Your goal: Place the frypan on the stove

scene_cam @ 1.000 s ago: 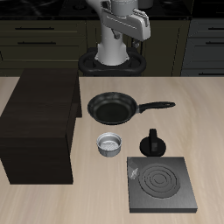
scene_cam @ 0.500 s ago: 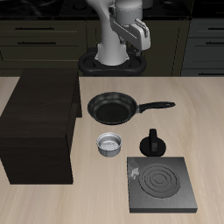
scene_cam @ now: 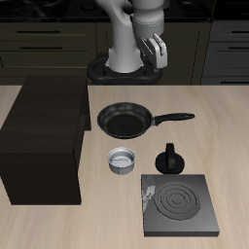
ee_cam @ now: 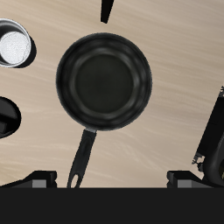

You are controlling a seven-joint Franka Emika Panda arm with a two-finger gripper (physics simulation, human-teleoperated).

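The frypan (scene_cam: 124, 120) rests flat on the worktop (scene_cam: 224, 146), in the middle of the surface toward its back edge. Its round black bowl is empty, and its long straight handle (scene_cam: 173, 119) lies level, pointing away from the cabinet block (scene_cam: 44, 141). The wrist view shows the frypan (ee_cam: 104, 81) from directly above, with the handle (ee_cam: 81, 160) running off from the rim at a slight angle.

The stove (scene_cam: 180, 204) lies nearer the worktop's front edge, well apart from the frypan. It is a flat dark grey square plate with a concentric ring burner (scene_cam: 179, 202); nothing stands on it.

Between the frypan and the stove stand two smaller items. The small silver-grey bowl (scene_cam: 122, 160) sits just in front of the frypan's bowl, close to it but not touching. The stove's black control knob sits just behind the stove's back edge, below the line of the frypan handle. Both also show in the wrist view: the bowl (ee_cam: 15, 46) and part of the knob.

The large dark brown cabinet block occupies the worktop beside the frypan.

The tool (scene_cam: 153, 49) hangs high above the back of the worktop, clear of every item and holding nothing. Its fingers stand apart: the wrist view shows both fingertips low in the frame, well spread to left and right.
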